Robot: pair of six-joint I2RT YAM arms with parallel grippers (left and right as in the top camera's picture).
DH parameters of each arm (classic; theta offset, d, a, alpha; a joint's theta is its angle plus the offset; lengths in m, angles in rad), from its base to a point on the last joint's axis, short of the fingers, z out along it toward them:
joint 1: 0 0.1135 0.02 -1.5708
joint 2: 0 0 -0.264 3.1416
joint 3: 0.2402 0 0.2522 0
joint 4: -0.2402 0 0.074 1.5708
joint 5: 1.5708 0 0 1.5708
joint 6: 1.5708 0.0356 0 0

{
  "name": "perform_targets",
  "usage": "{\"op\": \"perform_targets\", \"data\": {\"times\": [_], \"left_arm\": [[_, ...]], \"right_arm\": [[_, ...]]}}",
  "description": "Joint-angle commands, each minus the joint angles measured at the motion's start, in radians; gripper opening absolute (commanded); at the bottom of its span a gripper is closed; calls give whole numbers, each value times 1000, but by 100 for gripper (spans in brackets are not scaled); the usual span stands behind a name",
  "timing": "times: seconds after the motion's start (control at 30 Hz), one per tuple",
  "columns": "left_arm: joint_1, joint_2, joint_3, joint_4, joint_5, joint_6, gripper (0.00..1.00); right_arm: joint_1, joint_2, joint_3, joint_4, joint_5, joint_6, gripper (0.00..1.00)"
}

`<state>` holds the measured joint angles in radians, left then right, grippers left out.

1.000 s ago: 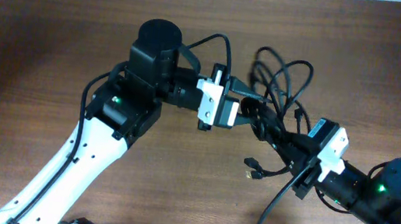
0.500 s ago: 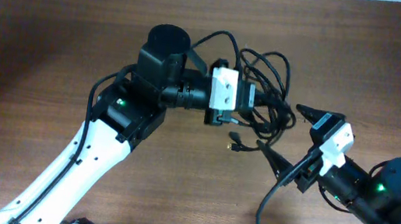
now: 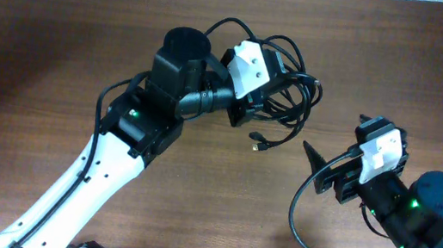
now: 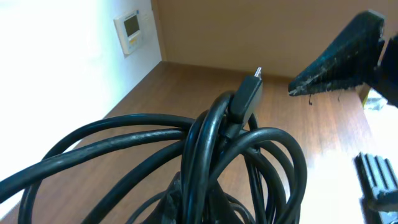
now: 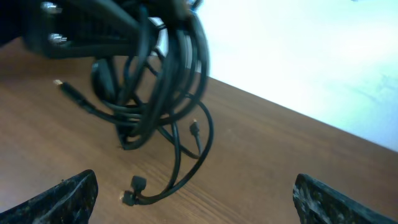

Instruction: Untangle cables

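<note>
**Overhead:** left gripper [image 3: 251,100] at upper centre, clamped on bunch of thin black flexible cables [image 3: 290,99]. Loops spill to its right. Small plug end [image 3: 258,146] hangs just below bunch, above brown wooden table [image 3: 59,40]. Right gripper [image 3: 335,133] at right of frame, jaws spread wide, holding nothing, apart from bunch.

**Left wrist:** cables [image 4: 205,143] fill lower frame, one plug pointing up at centre. Own fingers hidden behind bundle.

**Right wrist:** bunch [image 5: 155,81] hangs at upper left, loose ends dangling above table. Own fingertips sit in bottom corners, far apart.
</note>
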<state>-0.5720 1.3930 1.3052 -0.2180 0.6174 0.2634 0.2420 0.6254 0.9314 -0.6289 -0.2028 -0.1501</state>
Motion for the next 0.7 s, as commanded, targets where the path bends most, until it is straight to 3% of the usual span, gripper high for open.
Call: {"op": "perform_targets", "data": {"times": [0.0, 0.13, 0.3, 0.6, 0.67], "left_arm": [[-2, -25, 5, 32, -12, -141, 0], [-2, -26, 5, 44, -8, -230, 0], [-1, -26, 5, 52, 142, -225, 0], [1, -26, 5, 61, 148, -226, 0], [1, -26, 5, 77, 211, -225, 0]], "right_arm": [[0, -4, 17, -12, 177, 256, 99], [0, -4, 17, -14, 214, 347, 99], [0, -4, 17, 8, 201, 346, 100], [0, -4, 17, 58, -73, 232, 90], [0, -4, 17, 58, -78, 232, 90]]}}
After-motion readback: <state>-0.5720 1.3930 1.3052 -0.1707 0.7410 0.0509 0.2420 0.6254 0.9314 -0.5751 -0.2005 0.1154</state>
